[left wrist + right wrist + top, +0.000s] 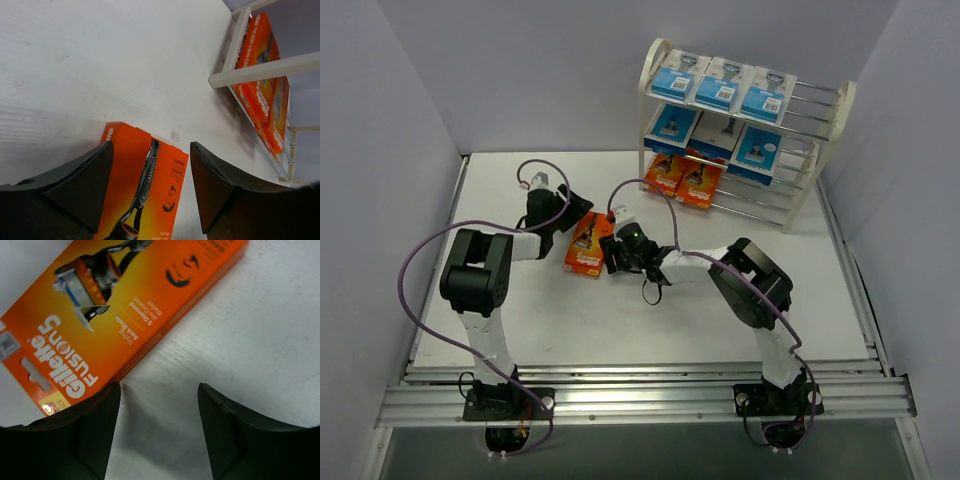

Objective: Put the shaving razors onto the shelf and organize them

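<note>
One orange razor box (587, 245) lies flat on the white table between the two arms. My left gripper (578, 213) hangs open over its far end; in the left wrist view the box (127, 170) shows between the spread fingers, and the gripper (151, 150) holds nothing. My right gripper (612, 255) stands open at the box's right side. In its wrist view the box (125, 305) lies just beside the left finger, with bare table between the fingers of the gripper (159, 390). The cream shelf (840, 110) at the back right carries blue razor packs (720, 85) on its upper two tiers and two orange boxes (682, 178) on the bottom tier.
Grey walls close in the table on the left, back and right. A metal rail (640, 395) runs along the near edge by the arm bases. Purple cables loop over both arms. The shelf's white frame (260, 70) and its orange boxes (255, 40) show in the left wrist view.
</note>
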Tool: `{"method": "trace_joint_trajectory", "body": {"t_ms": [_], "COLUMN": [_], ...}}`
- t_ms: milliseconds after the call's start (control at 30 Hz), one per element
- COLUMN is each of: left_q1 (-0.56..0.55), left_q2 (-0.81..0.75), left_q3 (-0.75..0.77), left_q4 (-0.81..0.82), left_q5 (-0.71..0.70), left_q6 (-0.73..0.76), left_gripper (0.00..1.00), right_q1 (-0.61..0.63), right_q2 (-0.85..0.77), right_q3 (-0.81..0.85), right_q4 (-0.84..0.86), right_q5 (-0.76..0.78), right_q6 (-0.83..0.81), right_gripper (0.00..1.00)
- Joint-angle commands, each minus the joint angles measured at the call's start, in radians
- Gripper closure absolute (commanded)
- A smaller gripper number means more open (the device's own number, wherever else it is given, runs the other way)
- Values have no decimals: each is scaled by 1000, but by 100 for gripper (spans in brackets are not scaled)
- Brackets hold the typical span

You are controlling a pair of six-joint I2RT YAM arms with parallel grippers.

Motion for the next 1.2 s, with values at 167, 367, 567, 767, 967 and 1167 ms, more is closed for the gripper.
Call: {"method": "trace_joint_trajectory", "body": {"t_ms": [167, 367, 567, 767, 967, 1167], "left_q1": [-71, -70, -16, 96, 108, 128], "left_q2": [84, 25, -122, -266, -588, -831], "left_q3": [26, -14, 21, 40, -147, -452], "left_q4": [239, 251, 109, -14, -275, -252], "left_q5": [168, 173, 133, 203, 70, 76], "left_q6": [10, 27, 58, -53, -48, -155], "left_gripper": [29, 29, 10, 6, 6, 6], "right_q1": [95, 100, 95, 95, 85, 5], "right_q2": [-132, -281, -401, -510, -667, -807], "right_q3": [-126, -254, -329, -367, -370, -398], "right_q4": [89, 92, 50, 9, -101, -189], "right_q5": [13, 53, 74, 103, 172, 158], "right_q6": [56, 96, 96, 96, 91, 146], "right_gripper": [41, 41, 41, 41, 40, 42]}}
